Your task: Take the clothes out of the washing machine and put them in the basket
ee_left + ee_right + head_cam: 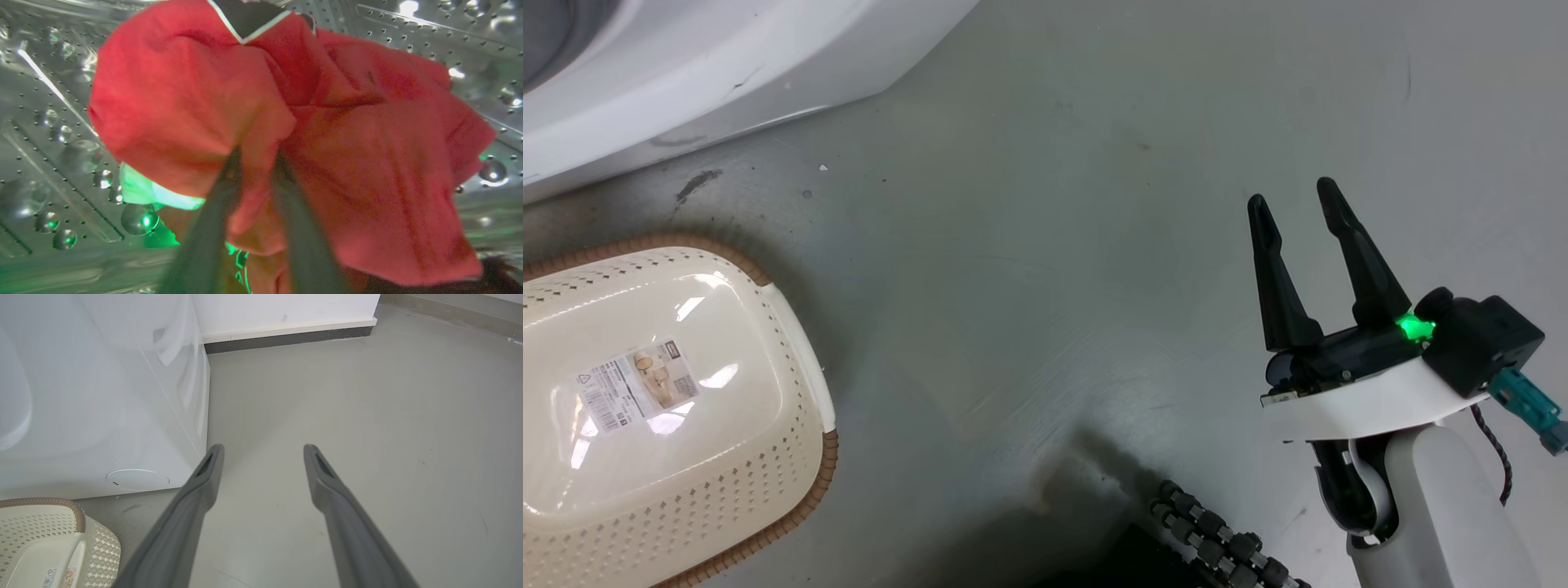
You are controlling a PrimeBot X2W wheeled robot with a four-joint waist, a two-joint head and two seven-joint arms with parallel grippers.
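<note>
In the left wrist view the red clothes (347, 163) bulge in front of the perforated steel drum (49, 122) of the washing machine. My left gripper (255, 157) is closing on a fold of that red fabric, and a pale cloth part (143, 192) peeks out below. The cream basket (792, 327) with a brown rim lies on the floor at the left of the head view, a paper label (637, 385) on its bottom. The white washing machine (686, 73) stands behind it. My right gripper (1293, 200) hangs open over bare floor at the right, holding nothing.
The grey floor (1029, 286) stretches between the basket and my right arm. A ribbed black cable (1217, 547) lies near the bottom edge. In the right wrist view the washing machine's side (102, 396) meets a white wall with a dark skirting (286, 337), and the basket (102, 555) shows at the lower left.
</note>
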